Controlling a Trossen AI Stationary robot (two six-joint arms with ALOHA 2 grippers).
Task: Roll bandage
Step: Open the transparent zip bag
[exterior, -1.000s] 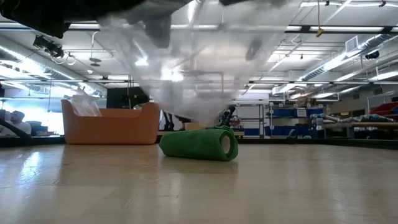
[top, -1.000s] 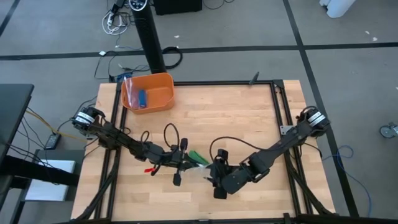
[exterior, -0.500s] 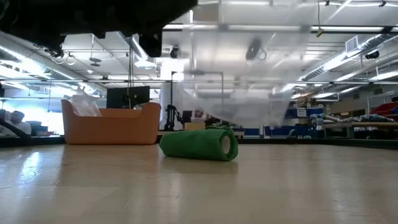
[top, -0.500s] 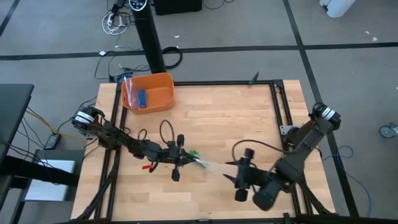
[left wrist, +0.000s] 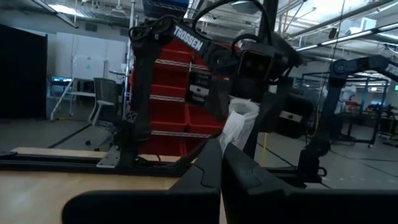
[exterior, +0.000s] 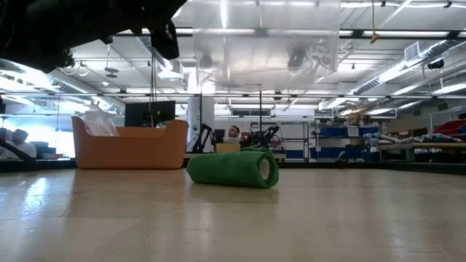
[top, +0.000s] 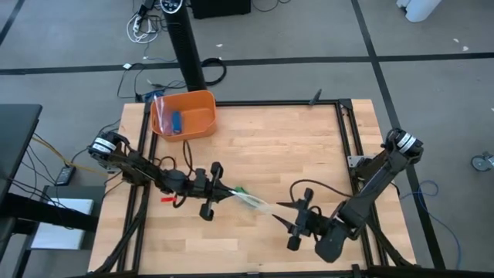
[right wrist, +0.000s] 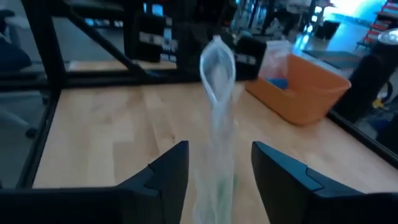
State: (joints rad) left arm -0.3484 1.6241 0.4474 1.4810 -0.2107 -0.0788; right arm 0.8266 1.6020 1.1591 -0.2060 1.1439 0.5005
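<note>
Step in hand, as I judge it: opening the empty bag to pack the roll. The bandage [exterior: 233, 169] lies as a free green roll on the table [top: 293, 154], below the clear bag [top: 258, 205] strung between my arms. My left gripper [top: 222, 191] is pressed together on one end of that bag; my right gripper [top: 285, 222] stands spread around the other end, not touching it. Next I would close my right gripper on the bag's free end to open it for the roll. Count: one roll, two bags, one orange bin [top: 207, 116], one blue item [top: 177, 121] inside.
</note>
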